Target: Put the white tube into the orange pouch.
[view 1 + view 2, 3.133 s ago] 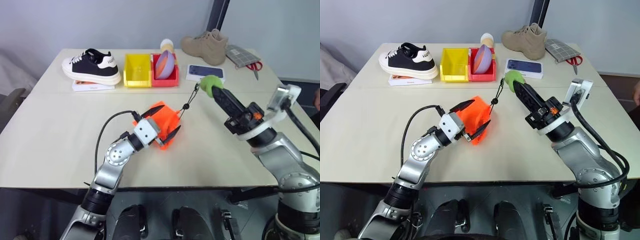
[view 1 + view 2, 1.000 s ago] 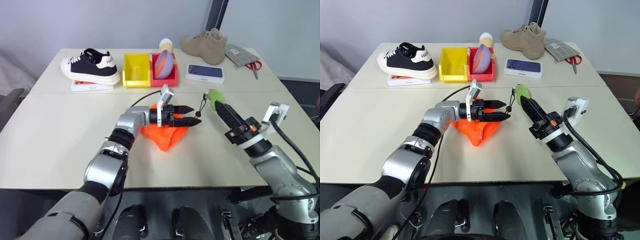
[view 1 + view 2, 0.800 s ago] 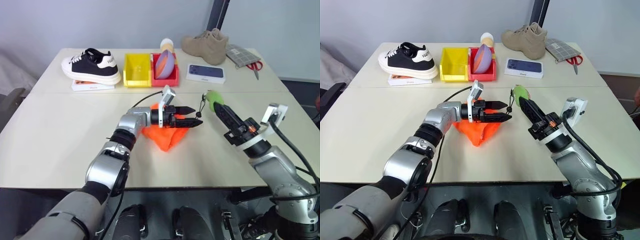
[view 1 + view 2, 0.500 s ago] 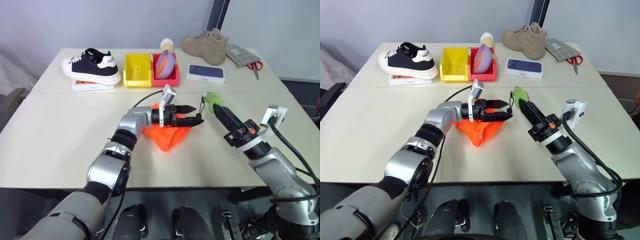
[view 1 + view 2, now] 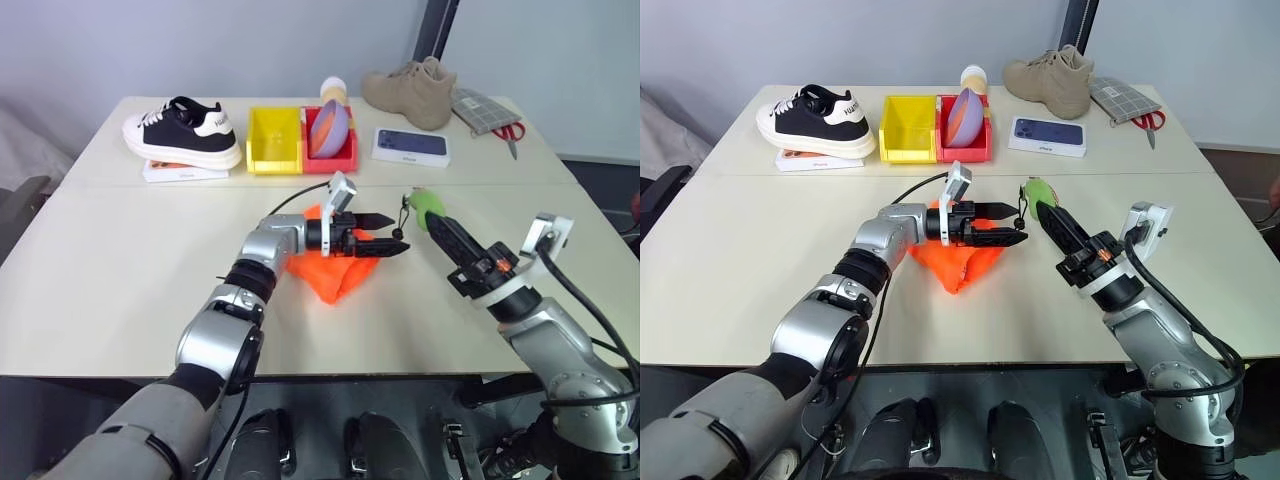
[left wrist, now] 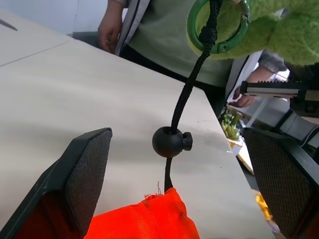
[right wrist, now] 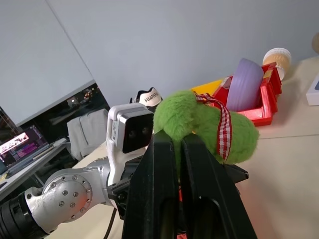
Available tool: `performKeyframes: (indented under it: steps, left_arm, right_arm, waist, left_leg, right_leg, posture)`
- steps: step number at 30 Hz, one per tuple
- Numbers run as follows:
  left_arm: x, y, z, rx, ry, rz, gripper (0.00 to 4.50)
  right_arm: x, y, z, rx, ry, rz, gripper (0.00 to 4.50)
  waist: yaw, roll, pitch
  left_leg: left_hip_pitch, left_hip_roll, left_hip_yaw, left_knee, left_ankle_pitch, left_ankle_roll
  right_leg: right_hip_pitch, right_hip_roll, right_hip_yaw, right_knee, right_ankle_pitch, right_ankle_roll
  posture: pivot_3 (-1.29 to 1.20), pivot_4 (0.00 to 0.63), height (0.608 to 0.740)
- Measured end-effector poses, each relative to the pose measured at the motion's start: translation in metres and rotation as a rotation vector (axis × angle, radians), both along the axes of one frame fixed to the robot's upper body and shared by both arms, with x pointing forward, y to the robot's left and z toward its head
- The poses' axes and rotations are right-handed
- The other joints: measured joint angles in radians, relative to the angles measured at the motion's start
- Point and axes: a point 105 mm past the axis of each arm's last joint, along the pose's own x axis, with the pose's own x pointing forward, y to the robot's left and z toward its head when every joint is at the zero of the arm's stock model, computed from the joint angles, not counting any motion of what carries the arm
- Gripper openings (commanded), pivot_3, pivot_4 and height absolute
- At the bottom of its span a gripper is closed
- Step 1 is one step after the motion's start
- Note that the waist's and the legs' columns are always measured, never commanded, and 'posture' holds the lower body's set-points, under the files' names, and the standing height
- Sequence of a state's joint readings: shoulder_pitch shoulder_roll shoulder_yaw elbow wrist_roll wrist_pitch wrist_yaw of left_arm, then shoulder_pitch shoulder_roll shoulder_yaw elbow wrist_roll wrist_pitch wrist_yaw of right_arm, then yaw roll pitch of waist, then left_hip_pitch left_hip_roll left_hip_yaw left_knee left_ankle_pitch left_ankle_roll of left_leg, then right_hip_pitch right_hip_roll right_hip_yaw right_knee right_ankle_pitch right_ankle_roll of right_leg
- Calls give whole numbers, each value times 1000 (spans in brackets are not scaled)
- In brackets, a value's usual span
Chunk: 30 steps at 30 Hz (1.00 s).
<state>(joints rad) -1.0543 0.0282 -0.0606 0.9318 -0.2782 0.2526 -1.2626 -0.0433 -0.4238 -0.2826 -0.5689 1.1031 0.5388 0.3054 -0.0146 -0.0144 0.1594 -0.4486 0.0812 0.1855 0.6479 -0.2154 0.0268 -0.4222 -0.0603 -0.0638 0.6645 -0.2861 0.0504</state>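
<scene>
The orange pouch (image 5: 335, 272) hangs by its cord over the table's middle. The left wrist view shows its mouth (image 6: 144, 221). Its black cord (image 6: 187, 94) runs up through a round black bead (image 6: 169, 142) to a green ring (image 6: 217, 25) on a fluffy green tag (image 5: 424, 200). My left gripper (image 5: 398, 232) hovers over the pouch, pointing right. It is open, one finger (image 6: 87, 174) on each side of the bead without touching it. My right gripper (image 7: 177, 144) is shut on the green tag (image 7: 199, 122), holding the cord taut. The white tube is out of view.
Along the table's back stand a black-and-white sneaker (image 5: 185, 130), a yellow bin (image 5: 274, 140), a red bin (image 5: 343, 160) holding a purple object (image 5: 328, 128), a cream bottle (image 5: 334, 90), a phone box (image 5: 411, 145), a tan boot (image 5: 410, 92) and scissors (image 5: 510, 133). A person (image 6: 164, 35) stands beyond the table.
Three seconds ago my left gripper stood around the raised pouch; now it reaches over the pouch to the cord, and the pouch still hangs from it. Over the last second nothing moved.
</scene>
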Motion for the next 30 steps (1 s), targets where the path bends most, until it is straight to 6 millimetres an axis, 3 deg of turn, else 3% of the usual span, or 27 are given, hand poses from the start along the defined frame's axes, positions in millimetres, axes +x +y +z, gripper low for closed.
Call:
performKeyframes:
  steps: [5,8,9,22,28,29,30]
  left_arm:
    - [0,0,-1,7,-3,2,4460]
    - [0,-1,0,5,-3,2,3733]
    - [0,-1,0,4,-3,3,3266]
    - [2,-3,0,19,-10,15,3266]
    - [1,-4,1,18,-13,6,552]
    - [1,-4,1,19,-13,4,194]
    - [1,-3,1,20,-14,2,153]
  right_arm:
    - [0,0,0,-1,-1,2,0]
    - [0,0,0,-1,-1,2,0]
    - [0,0,0,-1,-1,3,0]
    - [0,0,-1,-9,-1,-3,0]
    - [0,0,-1,-11,-2,-6,0]
    - [0,-1,-1,-13,-2,-8,0]
    - [0,-1,-1,-14,-2,-8,0]
  waist:
    - [0,0,0]
    - [0,0,0]
    - [0,0,0]
    - [0,0,0]
    - [0,0,0]
    - [0,0,0]
    - [0,0,0]
  left_leg:
    - [0,0,0,0,0,0]
    - [0,0,0,0,0,0]
    - [0,0,0,0,0,0]
    - [0,0,0,0,0,0]
    - [0,0,0,0,0,0]
    - [0,0,0,0,0,0]
    - [0,0,0,0,0,0]
  right_leg:
    - [0,0,0,0,0,0]
    - [0,0,0,0,0,0]
    - [0,0,0,0,0,0]
    - [0,2,0,0,0,0]
    - [0,2,0,1,0,0]
    - [0,2,0,1,0,0]
    - [0,2,0,1,0,0]
  posture:
    - [0,150,740]
    - [0,150,740]
    - [0,150,740]
    - [0,150,740]
    - [0,150,740]
    - [0,150,740]
    - [0,150,740]
